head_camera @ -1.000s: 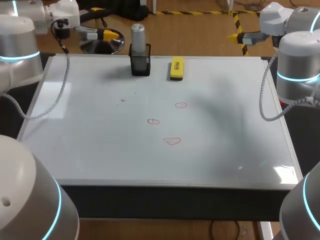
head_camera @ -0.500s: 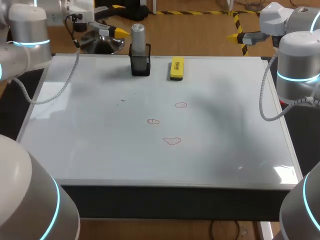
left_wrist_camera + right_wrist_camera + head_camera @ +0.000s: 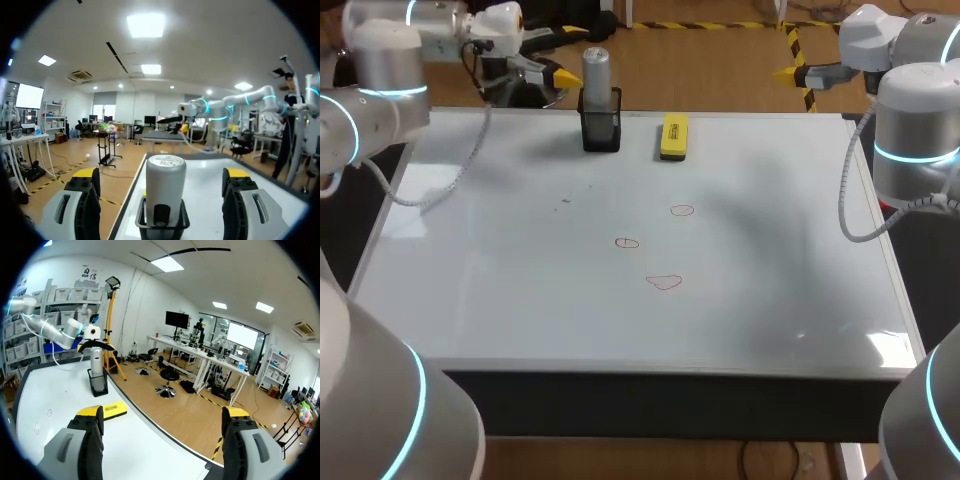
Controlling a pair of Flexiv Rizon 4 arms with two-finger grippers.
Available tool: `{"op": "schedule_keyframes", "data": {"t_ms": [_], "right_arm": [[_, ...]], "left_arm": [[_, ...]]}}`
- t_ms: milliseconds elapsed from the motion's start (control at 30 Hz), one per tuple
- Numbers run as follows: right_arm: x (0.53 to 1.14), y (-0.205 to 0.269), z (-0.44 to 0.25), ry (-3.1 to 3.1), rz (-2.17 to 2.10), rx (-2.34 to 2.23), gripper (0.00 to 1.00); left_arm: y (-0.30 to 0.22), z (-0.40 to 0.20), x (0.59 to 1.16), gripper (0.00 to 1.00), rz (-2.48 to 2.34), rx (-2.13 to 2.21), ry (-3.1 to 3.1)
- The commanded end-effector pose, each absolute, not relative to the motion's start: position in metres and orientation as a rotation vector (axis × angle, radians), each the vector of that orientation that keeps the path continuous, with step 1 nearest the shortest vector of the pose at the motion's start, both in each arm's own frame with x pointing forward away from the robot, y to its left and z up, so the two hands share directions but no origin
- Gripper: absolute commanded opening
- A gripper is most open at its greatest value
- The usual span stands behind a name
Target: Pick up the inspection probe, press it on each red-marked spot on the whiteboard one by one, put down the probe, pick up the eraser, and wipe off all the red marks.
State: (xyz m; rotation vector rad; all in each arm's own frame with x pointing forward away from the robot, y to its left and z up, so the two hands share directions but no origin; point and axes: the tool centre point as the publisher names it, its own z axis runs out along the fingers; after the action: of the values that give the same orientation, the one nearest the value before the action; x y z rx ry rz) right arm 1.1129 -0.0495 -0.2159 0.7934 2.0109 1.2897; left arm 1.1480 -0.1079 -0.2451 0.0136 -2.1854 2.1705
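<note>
While my left gripper (image 3: 561,73) stands spread before the smooth grey cylindrical probe (image 3: 165,187) in its black mesh holder (image 3: 162,223), my right gripper (image 3: 787,73) hangs equally released.

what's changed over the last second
The left gripper swung rightward along the whiteboard's far edge toward the grey cylindrical probe in its black mesh holder; it is open, lined up on the probe, not gripping. The right gripper, yellow eraser and three red marks stayed put.

surface: whiteboard (image 3: 770,300) | on it: black holder (image 3: 601,130), yellow eraser (image 3: 673,136), three red marks (image 3: 665,283)
</note>
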Motion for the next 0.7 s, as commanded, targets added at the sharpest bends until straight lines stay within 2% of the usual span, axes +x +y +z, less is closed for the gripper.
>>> {"op": "schedule_keyframes", "data": {"t_ms": [33, 700], "right_arm": [[1.113, -0.050, -0.216, 2.013, 1.289, 0.793, 1.00], [1.113, -0.050, -0.216, 2.013, 1.289, 0.793, 1.00]], "left_arm": [[-0.116, -0.256, 1.146, 1.00, 2.197, 0.032, -2.166], [-0.146, -0.277, 1.136, 1.00, 2.228, 0.133, -2.141]]}}
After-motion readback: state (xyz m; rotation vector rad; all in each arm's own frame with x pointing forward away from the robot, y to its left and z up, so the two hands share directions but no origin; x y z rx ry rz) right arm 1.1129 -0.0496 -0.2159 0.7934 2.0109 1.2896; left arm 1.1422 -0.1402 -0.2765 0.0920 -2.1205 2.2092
